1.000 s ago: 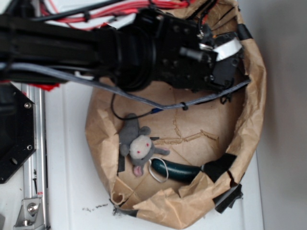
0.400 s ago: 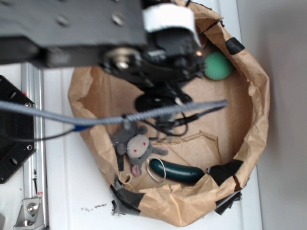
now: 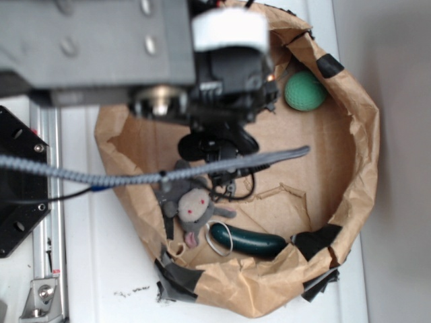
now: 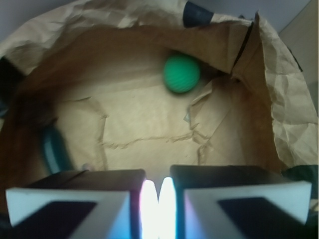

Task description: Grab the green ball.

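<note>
Holding the jaws nearly pressed together, with only a thin bright slit between them, we carry nothing. Ahead of the jaws and well apart from them, the green ball rests by the paper bag's far wall, which stops it rolling; we judge spreading necessary first.

**White table, paper bin and its contents**

You have a white table carrying a crumpled brown paper bin patched with black tape. On the bin's floor, the green ball sits against the wall, ahead of the fingers and slightly to their right in the wrist view, well apart from them. A plush mouse lies touching a dark green cucumber toy, off to the fingers' left. A metal rail runs along the table edge.
</note>
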Robot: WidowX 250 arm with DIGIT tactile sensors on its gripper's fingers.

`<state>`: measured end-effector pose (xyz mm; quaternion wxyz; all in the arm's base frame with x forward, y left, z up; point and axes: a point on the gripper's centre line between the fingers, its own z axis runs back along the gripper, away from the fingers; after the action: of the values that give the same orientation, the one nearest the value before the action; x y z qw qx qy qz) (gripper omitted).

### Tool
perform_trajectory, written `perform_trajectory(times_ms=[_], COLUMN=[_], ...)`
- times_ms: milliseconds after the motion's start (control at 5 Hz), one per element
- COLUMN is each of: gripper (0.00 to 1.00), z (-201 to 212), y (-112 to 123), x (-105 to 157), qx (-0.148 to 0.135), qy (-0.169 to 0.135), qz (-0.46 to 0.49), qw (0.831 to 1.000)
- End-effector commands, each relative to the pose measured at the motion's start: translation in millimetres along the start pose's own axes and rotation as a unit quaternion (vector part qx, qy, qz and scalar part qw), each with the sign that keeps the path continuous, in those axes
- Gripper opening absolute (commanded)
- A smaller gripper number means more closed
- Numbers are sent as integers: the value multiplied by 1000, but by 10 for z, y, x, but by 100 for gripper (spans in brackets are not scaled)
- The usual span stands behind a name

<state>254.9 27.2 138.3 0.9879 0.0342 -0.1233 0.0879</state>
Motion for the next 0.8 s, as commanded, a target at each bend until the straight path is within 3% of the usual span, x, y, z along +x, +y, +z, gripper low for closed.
perform_trajectory(times_ms=[0, 200, 600], gripper=[100, 100, 100], z=[-603, -790, -743], y=[236, 324, 533], x=[386, 507, 758], qx=[54, 83, 92], qy=[-117, -132, -157], qz=[40, 59, 85], qw=[991, 986, 980])
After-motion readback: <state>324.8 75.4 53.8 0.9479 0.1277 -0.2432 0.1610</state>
